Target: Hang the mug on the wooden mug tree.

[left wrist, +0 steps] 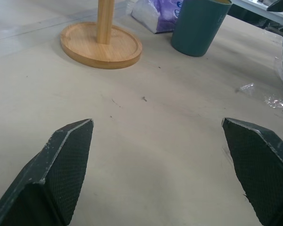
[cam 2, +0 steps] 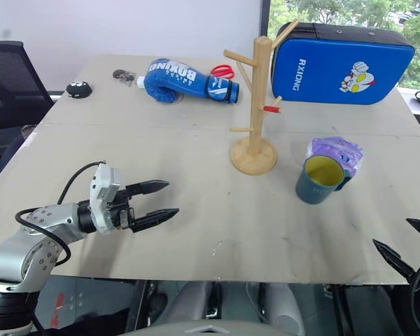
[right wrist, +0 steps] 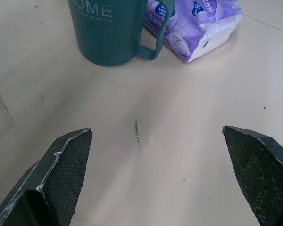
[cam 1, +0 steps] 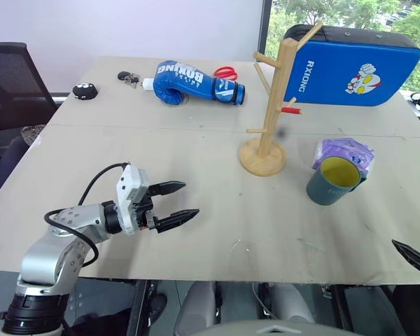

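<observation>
Light-wood mug tree (cam 1: pixel 271 105): slim round post on a disc base, angled peg branches, one peg red-tipped; it stands upright at mid-worktop, all pegs bare. Dark blue-grey cylindrical mug (cam 1: pixel 332 180), ribbed wall, yellow inside, one loop handle, stands upright on the worktop to the right of the tree base and apart from it; "HOME" is embossed near its rim in the right wrist view. Small purple printed plastic packet (cam 1: pixel 344 152) lies just behind the mug, at its handle side.

Worktop (cam 1: pixel 217 210): matte beige board, lightly scuffed, with a seam running across it. At the far edge lie a glossy blue boxing glove (cam 1: pixel 196 82) lettered "BOXING", red-handled scissors (cam 1: pixel 226 73), a small black rounded object (cam 1: pixel 85 90), and a blue rectangular padded pad (cam 1: pixel 348 65) marked "RXIONG" with a cartoon figure. White wall behind; window with green foliage at far right; black chair at left.

Left gripper (cam 1: pixel 178 203): black textured wedge fingers apart, nothing between them, over the near left worktop. Right gripper (cam 2: pixel 403 245): fingers spread wide and empty, at the near right edge, pointing toward the mug.
</observation>
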Tool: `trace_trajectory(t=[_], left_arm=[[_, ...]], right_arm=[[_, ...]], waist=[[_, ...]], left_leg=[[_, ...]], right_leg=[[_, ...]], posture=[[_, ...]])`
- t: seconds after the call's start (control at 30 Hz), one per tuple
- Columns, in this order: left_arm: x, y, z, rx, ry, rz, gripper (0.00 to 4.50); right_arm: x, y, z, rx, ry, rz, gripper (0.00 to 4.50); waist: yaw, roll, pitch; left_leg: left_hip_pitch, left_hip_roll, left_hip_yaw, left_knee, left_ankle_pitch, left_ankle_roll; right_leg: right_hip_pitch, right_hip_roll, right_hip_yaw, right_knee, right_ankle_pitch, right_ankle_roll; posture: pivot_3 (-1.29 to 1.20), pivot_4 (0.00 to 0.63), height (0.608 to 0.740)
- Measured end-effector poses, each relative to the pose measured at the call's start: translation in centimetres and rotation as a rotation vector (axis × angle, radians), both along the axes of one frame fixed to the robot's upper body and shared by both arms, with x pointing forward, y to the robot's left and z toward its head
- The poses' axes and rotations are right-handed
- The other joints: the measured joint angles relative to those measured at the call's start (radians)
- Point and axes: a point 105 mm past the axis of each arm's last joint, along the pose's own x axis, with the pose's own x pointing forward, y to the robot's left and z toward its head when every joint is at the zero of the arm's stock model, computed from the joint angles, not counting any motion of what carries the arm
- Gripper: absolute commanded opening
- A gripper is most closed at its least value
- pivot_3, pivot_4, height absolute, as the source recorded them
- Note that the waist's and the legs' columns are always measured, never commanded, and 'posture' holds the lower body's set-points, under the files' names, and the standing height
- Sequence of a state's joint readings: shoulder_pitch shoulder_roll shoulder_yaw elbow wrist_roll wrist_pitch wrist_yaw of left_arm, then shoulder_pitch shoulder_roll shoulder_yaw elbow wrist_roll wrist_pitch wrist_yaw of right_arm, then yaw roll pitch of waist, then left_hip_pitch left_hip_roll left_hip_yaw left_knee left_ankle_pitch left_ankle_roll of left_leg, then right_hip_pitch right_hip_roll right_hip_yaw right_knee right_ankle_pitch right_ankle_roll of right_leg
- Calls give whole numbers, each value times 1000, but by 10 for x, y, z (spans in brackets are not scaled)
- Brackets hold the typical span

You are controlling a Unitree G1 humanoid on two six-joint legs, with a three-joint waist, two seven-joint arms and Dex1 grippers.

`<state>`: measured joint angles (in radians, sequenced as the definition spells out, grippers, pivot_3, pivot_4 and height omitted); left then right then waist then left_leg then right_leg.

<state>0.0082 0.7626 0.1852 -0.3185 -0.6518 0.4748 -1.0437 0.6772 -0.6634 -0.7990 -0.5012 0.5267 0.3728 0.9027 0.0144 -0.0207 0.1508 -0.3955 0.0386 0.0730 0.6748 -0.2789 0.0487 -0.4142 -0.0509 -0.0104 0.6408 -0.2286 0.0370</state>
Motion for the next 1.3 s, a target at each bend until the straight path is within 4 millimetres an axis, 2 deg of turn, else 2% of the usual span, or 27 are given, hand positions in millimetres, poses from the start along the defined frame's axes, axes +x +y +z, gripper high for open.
trace_trajectory(t=[0.07,0.1,0.13,0.2,0.27,0.43,0.63,0.73,0.8,1.0,1.3], left_arm=[[0,-1,1,-2,-3,-4,4500],[1,-7,9,-27,-30,-42,4500],[2,-13,14,-41,-51,-69,4500],[-11,-35,32,-92,-108,-215,4500],[-24,-45,41,-134,-118,-314,4500],[-35,-48,43,-159,-96,-396,4500],[-44,-52,48,-191,-77,-444,4500],[-45,-51,45,-194,-66,-436,4500],[-45,-51,45,-195,-66,-431,4500],[-44,-51,45,-199,-70,-413,4500],[-40,-54,51,-199,-98,-403,4500]], right_arm=[[4,0,1,3,-14,-15,4485],[22,8,6,38,-84,-74,4485],[29,15,7,57,-111,-72,4485],[50,39,14,98,-174,-87,4485],[61,44,14,90,-179,-132,4485],[72,45,8,109,-164,-186,4485],[84,31,-13,157,-133,-267,4485],[86,24,-21,157,-128,-284,3746],[89,22,-25,162,-131,-288,3746],[103,24,-30,206,-156,-280,3746],[115,38,-36,257,-160,-232,3746]], waist=[[0,0,0],[-3,-3,1],[-4,-3,1],[-6,-2,1],[-1,1,-1],[2,2,-1],[-2,2,-1],[-2,2,-1],[-2,2,-1],[-3,2,-1],[-3,2,-1]], left_leg=[[0,0,0,0,0,0],[0,1,0,0,0,0],[-1,2,0,1,0,-1],[0,1,1,2,0,-1],[0,0,1,1,0,-1],[-2,-1,0,0,0,-1],[-1,-1,1,0,0,0],[0,-1,1,0,0,0],[0,-1,1,0,0,0],[0,-1,1,0,0,0],[0,-1,1,0,0,0]], right_leg=[[0,0,0,0,0,0],[-1,-1,0,0,1,-1],[-1,-1,-1,0,1,-1],[-1,-2,0,1,2,-3],[-1,-1,-1,1,2,-3],[-1,2,-1,0,1,-2],[-1,3,1,1,1,-1],[-1,4,1,1,0,0],[0,4,2,1,0,0],[-1,4,2,1,1,-1],[-1,4,2,1,1,-1]], posture=[[0,150,740],[0,150,740],[0,150,740],[0,150,740],[0,150,740],[0,150,740],[0,150,740],[0,150,740],[0,150,740],[0,150,740],[0,150,740]])
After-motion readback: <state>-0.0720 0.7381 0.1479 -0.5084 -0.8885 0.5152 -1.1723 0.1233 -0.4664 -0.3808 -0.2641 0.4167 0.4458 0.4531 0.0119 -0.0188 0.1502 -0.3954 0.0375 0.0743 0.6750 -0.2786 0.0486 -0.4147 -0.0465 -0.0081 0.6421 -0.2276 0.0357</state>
